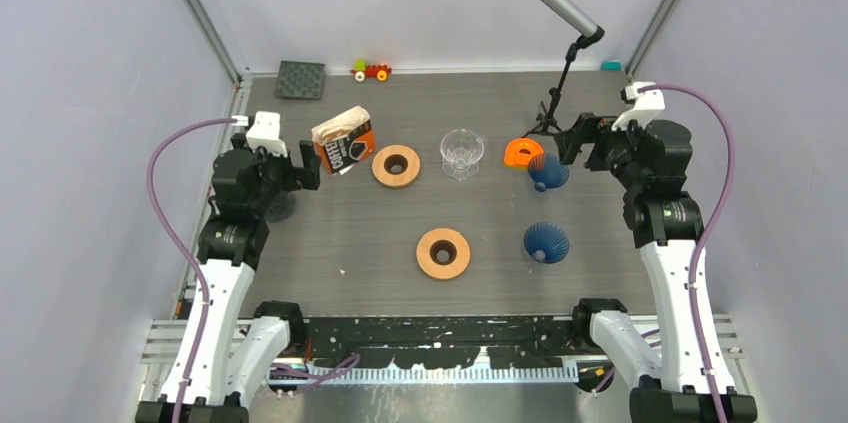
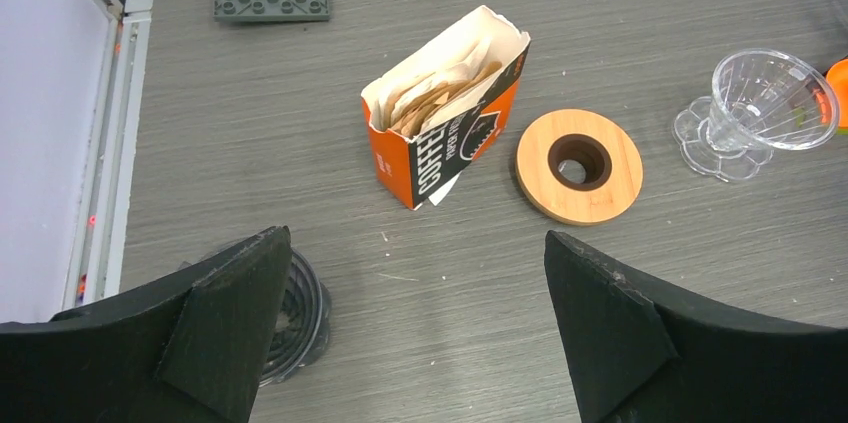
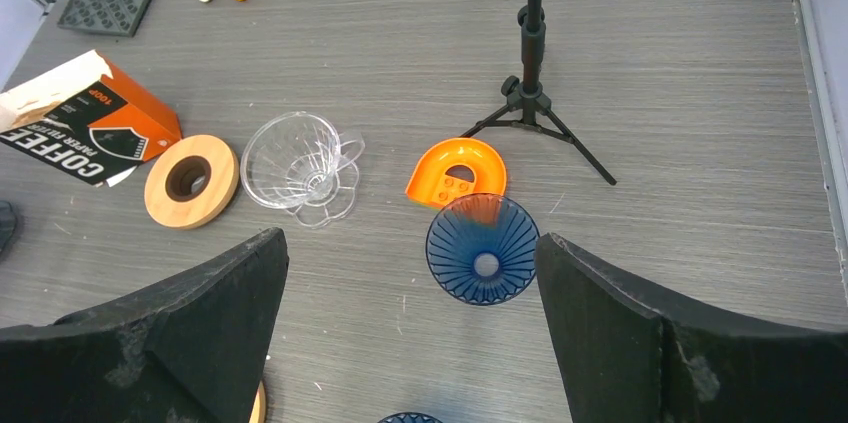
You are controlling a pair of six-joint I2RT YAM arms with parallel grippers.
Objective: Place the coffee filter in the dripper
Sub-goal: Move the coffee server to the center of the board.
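Brown paper coffee filters (image 2: 440, 95) stick out of an open orange box (image 1: 345, 140) (image 2: 445, 138) (image 3: 85, 118) tilted at the back left. A clear glass dripper (image 1: 462, 153) (image 2: 765, 103) (image 3: 300, 163) stands mid-table. Two blue drippers (image 1: 548, 171) (image 3: 483, 248) (image 1: 546, 242) sit to the right. A dark ribbed dripper (image 2: 295, 313) lies under my left fingers. My left gripper (image 1: 305, 165) (image 2: 415, 333) hangs open and empty just near of the box. My right gripper (image 1: 565, 143) (image 3: 410, 333) is open and empty above the far blue dripper.
Two wooden rings (image 1: 396, 165) (image 1: 443, 253) lie flat on the table. A microphone tripod (image 1: 550, 113) (image 3: 530, 93) stands at the back right beside an orange toy piece (image 1: 522, 151). A grey stud plate (image 1: 301, 80) and toy car (image 1: 371, 70) sit at the back wall.
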